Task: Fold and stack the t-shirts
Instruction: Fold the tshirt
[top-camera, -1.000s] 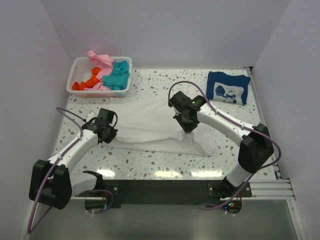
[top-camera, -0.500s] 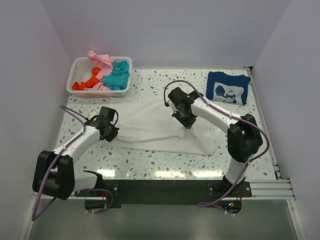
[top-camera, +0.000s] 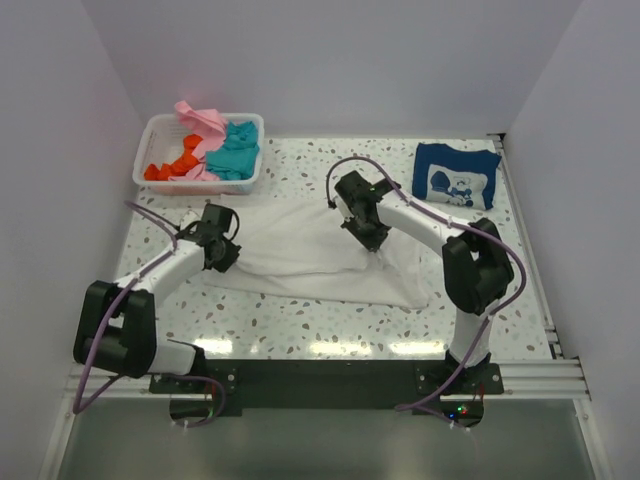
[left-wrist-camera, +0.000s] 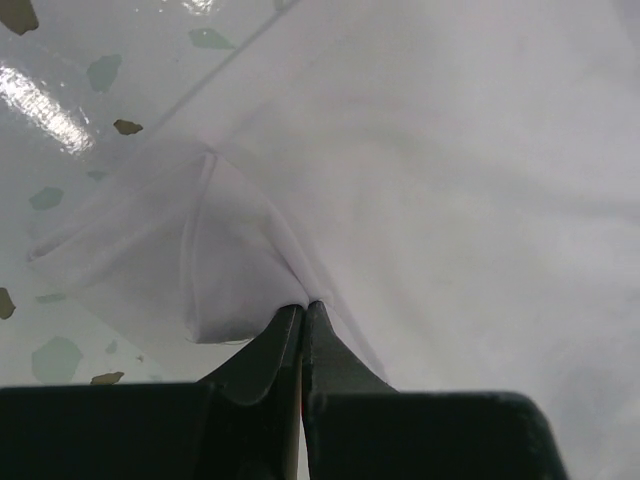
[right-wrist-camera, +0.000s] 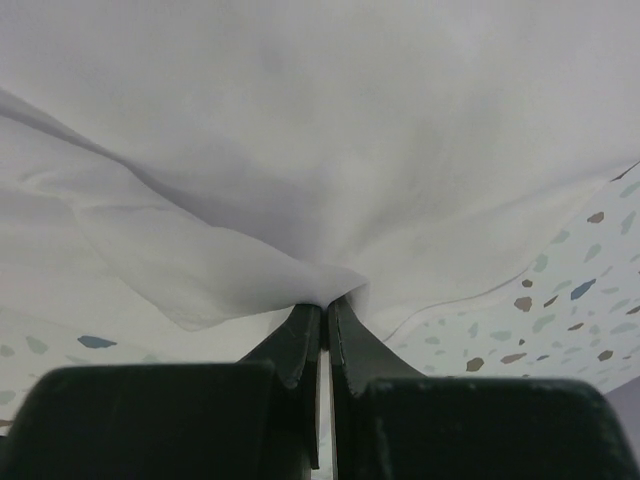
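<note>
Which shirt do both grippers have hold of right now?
The plain white t-shirt spread mid-table: left gripper and right gripper each pinch a fold of it. The navy t-shirt lies apart; the rest sit in the basket.

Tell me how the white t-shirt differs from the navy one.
The white t-shirt is plain; the navy t-shirt bears a white cartoon print. The white lies spread and rumpled, the navy folded compactly. The left hand and right hand pinch the white; nothing touches the navy. Both lie on the table.
</note>
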